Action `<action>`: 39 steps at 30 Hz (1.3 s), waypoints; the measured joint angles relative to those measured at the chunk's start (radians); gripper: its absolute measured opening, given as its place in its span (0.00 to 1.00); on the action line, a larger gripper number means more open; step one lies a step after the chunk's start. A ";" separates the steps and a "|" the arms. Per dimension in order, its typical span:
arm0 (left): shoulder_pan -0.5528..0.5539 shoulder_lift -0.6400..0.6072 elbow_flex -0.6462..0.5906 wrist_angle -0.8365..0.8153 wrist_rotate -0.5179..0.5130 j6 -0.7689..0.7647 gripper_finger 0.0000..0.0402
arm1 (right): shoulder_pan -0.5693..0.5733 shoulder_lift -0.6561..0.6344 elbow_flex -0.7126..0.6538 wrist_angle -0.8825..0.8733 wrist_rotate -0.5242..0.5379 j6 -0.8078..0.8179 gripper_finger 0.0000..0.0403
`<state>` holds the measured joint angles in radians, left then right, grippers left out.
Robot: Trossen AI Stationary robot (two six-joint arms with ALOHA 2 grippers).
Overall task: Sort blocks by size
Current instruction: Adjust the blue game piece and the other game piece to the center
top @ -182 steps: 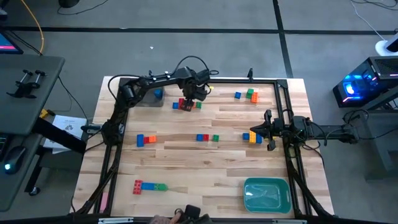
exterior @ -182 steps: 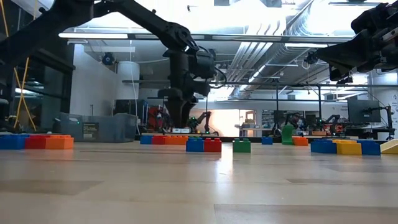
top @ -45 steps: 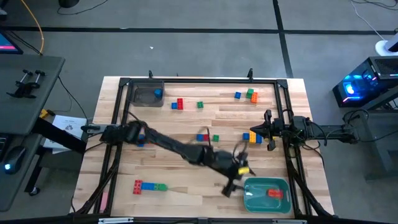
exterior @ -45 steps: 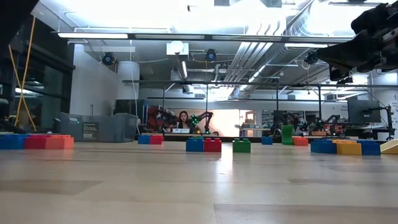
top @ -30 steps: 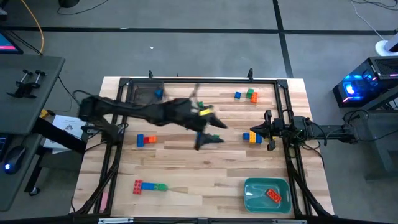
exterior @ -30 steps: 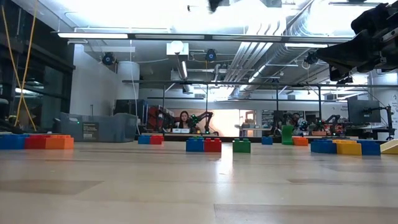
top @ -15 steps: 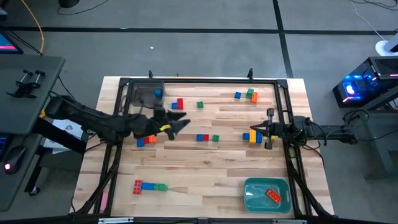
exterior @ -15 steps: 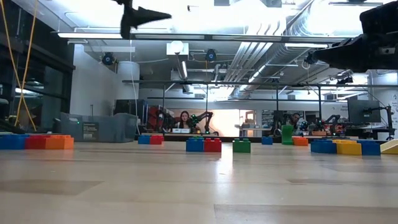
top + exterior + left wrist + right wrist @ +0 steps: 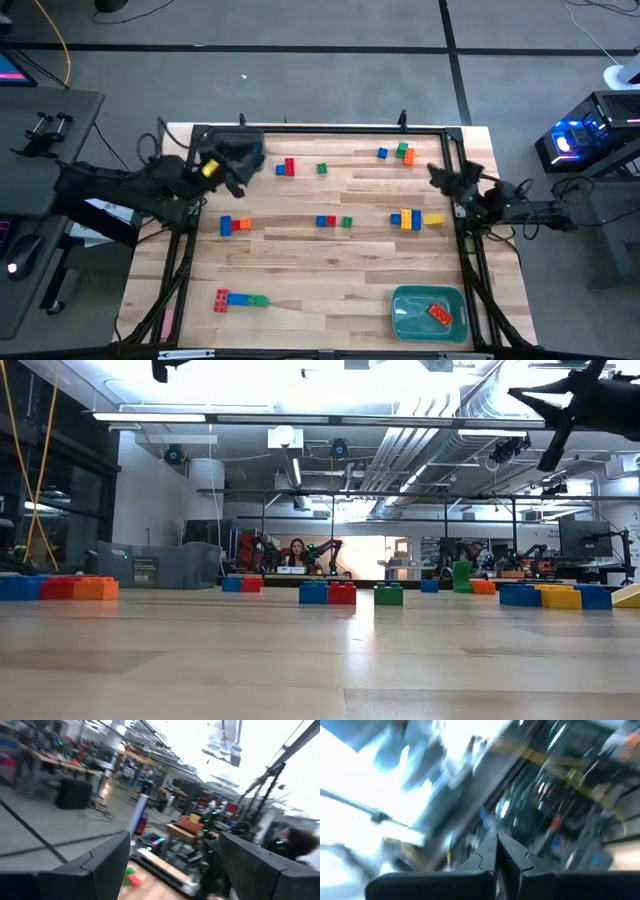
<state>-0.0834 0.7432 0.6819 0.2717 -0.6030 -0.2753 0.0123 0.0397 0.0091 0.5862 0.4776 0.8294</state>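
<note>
Blocks lie scattered on the wooden table: a red one [image 9: 289, 167], a green one [image 9: 321, 169], a blue-green-orange cluster [image 9: 397, 152], a blue-red-orange row [image 9: 234, 225], a blue-red-green row [image 9: 333, 221], an orange-yellow-blue row [image 9: 417, 219] and a red-blue-green row [image 9: 240, 299]. A red block [image 9: 439, 313] lies in the teal bin [image 9: 405, 300], and a blue one [image 9: 255, 152] in the grey bin [image 9: 228, 156]. My left gripper [image 9: 238, 168] hangs open and empty beside the grey bin, high above the table [image 9: 175, 865]. My right gripper [image 9: 442, 176] is shut and empty, raised at the right edge [image 9: 496, 847].
A black frame [image 9: 320, 129] runs around the table's edges. Both arms are drawn back to their own sides, high over the table in the low view, so the middle of the table lies uncovered. A person sits far off in the room behind [image 9: 296, 550].
My left gripper has swung from the table's middle toward the far left, to the grey bin, rising and tipping up to about level, still open. My right gripper has risen a little, rolled and tipped upward toward the far edge, uncovering the orange-yellow-blue row.
</note>
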 joint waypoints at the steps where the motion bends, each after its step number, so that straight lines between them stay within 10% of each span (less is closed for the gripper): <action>1: 0.018 -0.027 0.000 -0.033 0.017 0.016 0.72 | 0.000 0.031 0.002 0.061 0.012 0.000 0.01; 10: 0.172 -0.201 0.000 -0.321 0.197 0.024 0.72 | -0.002 0.639 0.487 -0.004 -0.025 -0.285 0.01; 20: 0.221 -0.259 0.000 -0.485 0.247 -0.054 0.72 | -0.089 1.074 1.154 -1.732 -0.203 -0.001 0.10; 26: 0.221 -0.247 0.000 -0.491 0.247 -0.086 0.72 | -0.035 1.155 1.039 -1.934 -0.323 0.225 0.30; 39: 0.221 -0.235 0.000 -0.493 0.246 -0.169 0.72 | -0.045 1.155 0.625 -1.551 -0.420 0.575 0.47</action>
<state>0.1371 0.5083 0.6819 -0.2214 -0.3573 -0.4442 -0.0331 1.1942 0.6337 -0.9644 0.0580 1.4042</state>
